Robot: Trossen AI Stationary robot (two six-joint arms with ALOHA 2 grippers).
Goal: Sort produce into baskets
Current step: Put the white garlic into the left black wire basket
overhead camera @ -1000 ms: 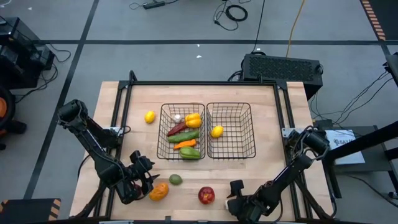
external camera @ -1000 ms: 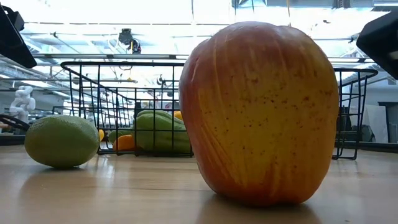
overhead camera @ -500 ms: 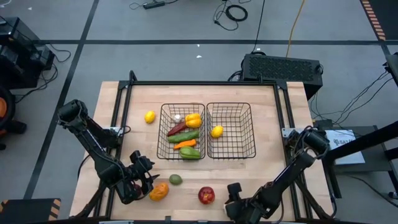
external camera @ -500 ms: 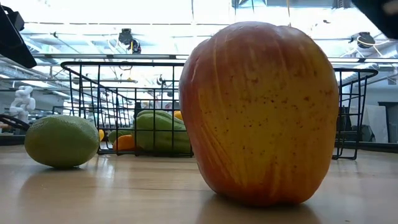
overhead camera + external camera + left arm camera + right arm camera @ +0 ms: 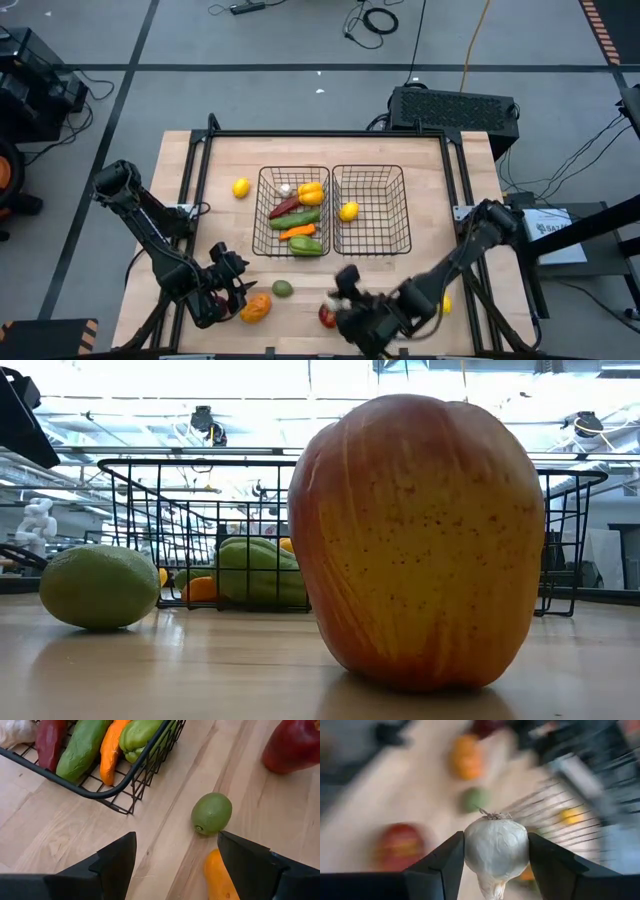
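Observation:
My right gripper (image 5: 350, 295) is shut on a white garlic bulb (image 5: 496, 847) above the table's near edge, beside the red apple (image 5: 326, 316), which fills the low view (image 5: 420, 540). My left gripper (image 5: 232, 283) is open and empty over the near left of the table, beside an orange pepper (image 5: 257, 307) and a green lime (image 5: 211, 813). The left basket (image 5: 262, 215) holds peppers, a cucumber and garlic. The right basket (image 5: 405, 215) holds one lemon (image 5: 348, 211). Another lemon (image 5: 241, 187) lies on the table left of the baskets. My right gripper pinches the garlic bulb by its two opposite round sides (image 5: 470, 851) between its two fingers (image 5: 445, 867). The bulb's tufted end (image 5: 492, 814) points away from the wrist. The bulb is lifted clear of the table.
A yellow piece (image 5: 445, 303) lies on the table at the near right, beside the right arm. The black table frame (image 5: 320, 134) runs along the far edge and both sides. The lime also shows in the low view (image 5: 98, 586) in front of the left basket.
My right gripper has risen quickly and moved a little to the left, beside the red apple, carrying the garlic. The yellow piece at the near right now shows where the arm had been. My left arm has kept still.

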